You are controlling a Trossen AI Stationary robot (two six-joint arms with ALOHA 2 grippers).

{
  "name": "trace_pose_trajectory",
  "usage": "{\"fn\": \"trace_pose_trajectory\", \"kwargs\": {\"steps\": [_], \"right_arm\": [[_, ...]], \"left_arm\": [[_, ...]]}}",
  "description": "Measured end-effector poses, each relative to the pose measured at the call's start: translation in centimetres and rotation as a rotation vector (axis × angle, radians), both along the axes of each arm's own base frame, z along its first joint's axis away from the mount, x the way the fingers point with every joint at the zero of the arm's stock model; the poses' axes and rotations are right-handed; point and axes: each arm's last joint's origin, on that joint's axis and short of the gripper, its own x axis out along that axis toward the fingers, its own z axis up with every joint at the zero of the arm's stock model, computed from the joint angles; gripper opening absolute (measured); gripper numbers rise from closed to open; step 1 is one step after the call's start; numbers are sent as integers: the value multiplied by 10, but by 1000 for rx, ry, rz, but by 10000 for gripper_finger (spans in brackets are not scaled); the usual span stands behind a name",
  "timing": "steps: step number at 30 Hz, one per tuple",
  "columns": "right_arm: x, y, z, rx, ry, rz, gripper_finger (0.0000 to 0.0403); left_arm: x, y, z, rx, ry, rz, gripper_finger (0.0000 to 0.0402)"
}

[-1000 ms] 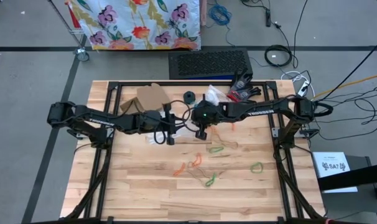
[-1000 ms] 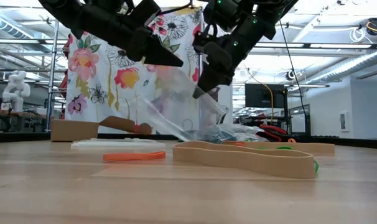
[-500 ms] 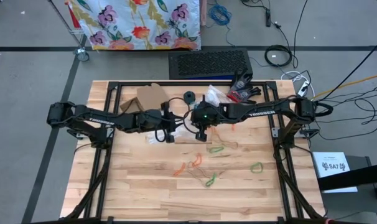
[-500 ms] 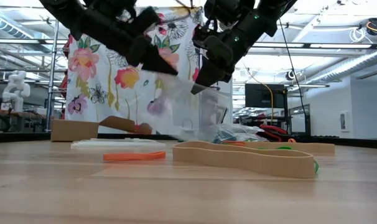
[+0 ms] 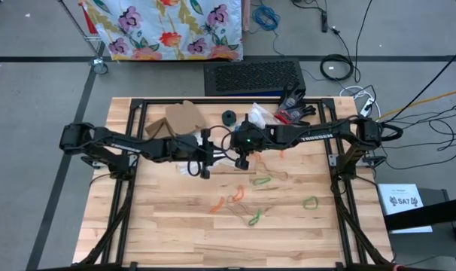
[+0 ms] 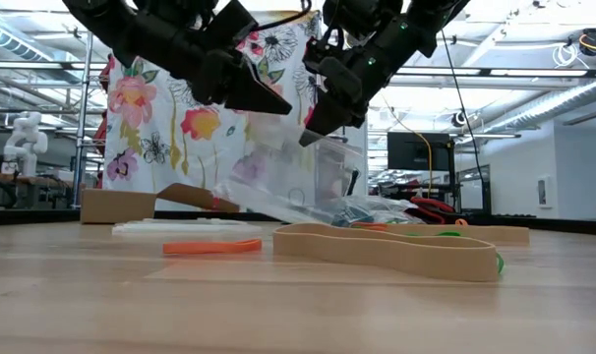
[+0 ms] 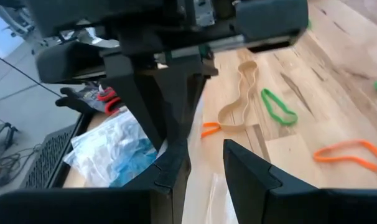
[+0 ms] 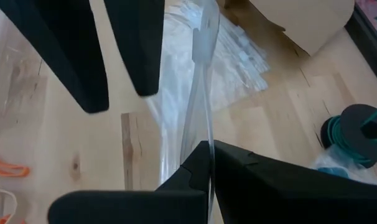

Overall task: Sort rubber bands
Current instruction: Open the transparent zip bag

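Orange, green and tan rubber bands (one tan loop nearest), floral-patterned cloth behind.

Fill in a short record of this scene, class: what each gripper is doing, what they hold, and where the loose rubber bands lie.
Right gripper: shut on the clear plastic bag, pinching its top edge above the table.
Left gripper: jaws apart and empty beside the same bag's edge, facing the right gripper.
Rubber bands: loose on the wooden table, in front of the grippers; orange, green and tan visible.
Bag contents: cannot tell.
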Motion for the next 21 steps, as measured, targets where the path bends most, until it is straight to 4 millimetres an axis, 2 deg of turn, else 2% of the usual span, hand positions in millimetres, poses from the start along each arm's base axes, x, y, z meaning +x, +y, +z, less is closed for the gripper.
{"fn": "trace_pose_trajectory", "kwargs": {"steps": [6, 12, 21], "right_arm": [[2, 1, 1, 31, -24, 36, 0], [2, 4, 2, 32, -31, 44, 0], [1, 3, 1, 22, -15, 45, 0]], "left_arm": [[13, 1, 6, 31, 35, -13, 102], [27, 2, -3, 49, 216, -7, 102], [26, 3, -2, 40, 237, 25, 89]]}}
